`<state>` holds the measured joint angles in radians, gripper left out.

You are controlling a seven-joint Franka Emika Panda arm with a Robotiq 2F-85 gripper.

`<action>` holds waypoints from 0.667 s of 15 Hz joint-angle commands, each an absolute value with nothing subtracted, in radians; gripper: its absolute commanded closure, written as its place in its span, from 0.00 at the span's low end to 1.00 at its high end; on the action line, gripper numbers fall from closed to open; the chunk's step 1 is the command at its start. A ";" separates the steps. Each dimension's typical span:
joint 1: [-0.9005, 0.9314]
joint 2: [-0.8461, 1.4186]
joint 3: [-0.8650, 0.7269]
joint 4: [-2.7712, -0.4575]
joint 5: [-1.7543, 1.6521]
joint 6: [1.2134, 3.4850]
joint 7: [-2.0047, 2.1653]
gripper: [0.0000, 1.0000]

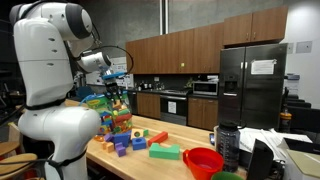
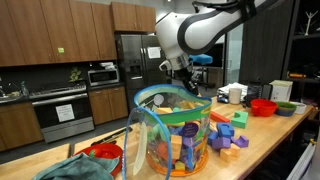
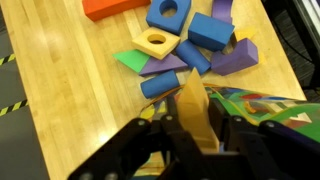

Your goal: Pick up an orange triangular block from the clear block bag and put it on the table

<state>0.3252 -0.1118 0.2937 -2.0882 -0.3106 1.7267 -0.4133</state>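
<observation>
My gripper (image 3: 190, 130) is shut on an orange triangular block (image 3: 192, 108), which stands out between the fingers in the wrist view. It hangs just above the green-trimmed rim of the clear block bag (image 2: 178, 135), which is full of multicoloured blocks. In an exterior view the gripper (image 2: 188, 86) is right over the bag's opening; in the other the bag (image 1: 112, 112) is partly hidden by the arm. The light wooden table (image 3: 70, 90) lies below, also seen in both exterior views (image 1: 160, 165) (image 2: 260, 135).
Loose blocks lie on the table beside the bag: blue cylinder (image 3: 165, 83), yellow square ring (image 3: 156, 42), purple and blue pieces (image 3: 210, 30), an orange-red block (image 3: 112, 8). A red bowl (image 1: 203, 160), a green block (image 1: 165, 152) and cups stand further along.
</observation>
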 commanded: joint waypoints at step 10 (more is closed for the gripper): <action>0.323 -0.098 0.300 -2.082 -0.309 1.758 -0.413 0.40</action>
<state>0.3256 -0.0995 0.2967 -2.0854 -0.3092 1.7612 -0.4135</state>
